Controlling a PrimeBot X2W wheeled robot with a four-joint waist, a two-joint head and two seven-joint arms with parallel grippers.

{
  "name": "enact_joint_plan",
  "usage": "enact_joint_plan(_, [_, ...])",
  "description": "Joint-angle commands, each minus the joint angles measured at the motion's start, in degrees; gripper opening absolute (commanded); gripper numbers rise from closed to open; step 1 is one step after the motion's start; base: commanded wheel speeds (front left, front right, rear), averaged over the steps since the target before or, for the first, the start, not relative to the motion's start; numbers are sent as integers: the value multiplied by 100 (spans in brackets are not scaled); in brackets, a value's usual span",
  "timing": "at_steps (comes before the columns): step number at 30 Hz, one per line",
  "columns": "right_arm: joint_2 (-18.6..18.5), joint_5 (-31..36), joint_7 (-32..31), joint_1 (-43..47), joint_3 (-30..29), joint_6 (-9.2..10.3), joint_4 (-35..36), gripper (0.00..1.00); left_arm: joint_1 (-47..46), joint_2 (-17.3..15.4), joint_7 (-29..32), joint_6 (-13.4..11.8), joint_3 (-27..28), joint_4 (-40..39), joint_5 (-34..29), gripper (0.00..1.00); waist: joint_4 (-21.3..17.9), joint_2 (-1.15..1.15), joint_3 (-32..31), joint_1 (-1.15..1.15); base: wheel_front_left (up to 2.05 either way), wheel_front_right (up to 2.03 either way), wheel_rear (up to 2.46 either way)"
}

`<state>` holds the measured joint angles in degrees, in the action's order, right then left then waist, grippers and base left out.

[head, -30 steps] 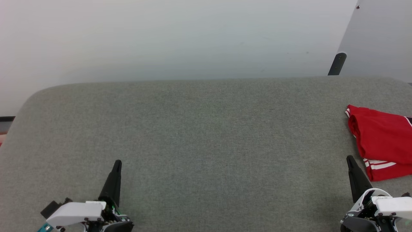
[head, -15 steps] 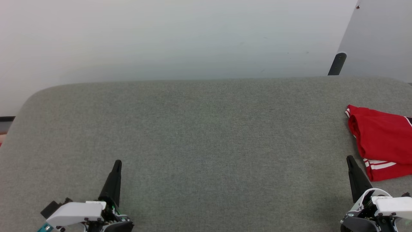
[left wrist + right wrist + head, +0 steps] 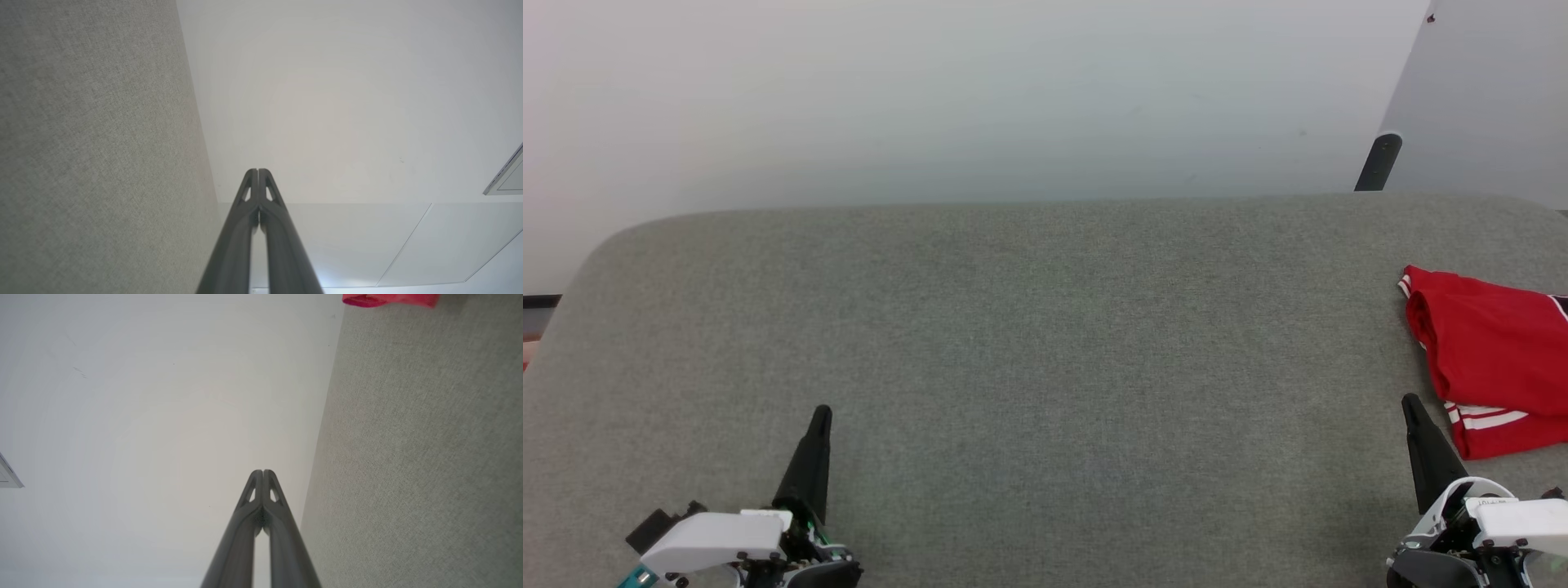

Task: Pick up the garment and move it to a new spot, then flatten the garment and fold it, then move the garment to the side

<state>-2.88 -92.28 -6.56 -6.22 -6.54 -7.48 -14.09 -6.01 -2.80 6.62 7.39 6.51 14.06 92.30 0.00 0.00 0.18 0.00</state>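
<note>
At the right edge of the worktop (image 3: 1045,327), the garment (image 3: 1494,359) lies folded, soft, light & limp, so I'd pinch a thick fold w/ my right hand (image 3: 263,472), now pressed closed & empty, as is my left hand (image 3: 258,171).

Lab-like test room, grey fabric table (image 3: 1045,327), bare white wall (image 3: 931,82)

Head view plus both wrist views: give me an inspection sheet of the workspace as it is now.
Surface: grey fabric-covered table, rounded far corners.
Job's things: red garment with white stripes, folded at the table's right side, cut off by the picture edge, not held.
Clutter: nothing seen.
Grippers: left gripper and right gripper low near the front edge, fingers shut, holding nothing.
Cables: nothing seen.
Surroundings: pale wall behind; dark post and pale panel at far right.
</note>
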Motion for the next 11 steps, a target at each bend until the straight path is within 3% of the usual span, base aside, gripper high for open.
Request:
enact_joint_plan(1, [14, -26, -4, -14, 2, -2, 0, 0, -53, -1, 6, 18, 10, 5, 19, 0, 0, 0, 0, 0, 0, 0, 0])
enact_joint_plan(11, [14, -26, -4, -14, 2, -2, 0, 0, -53, -1, 5, 19, 10, 4, 20, 0, 0, 0, 0, 0, 0, 0, 0])
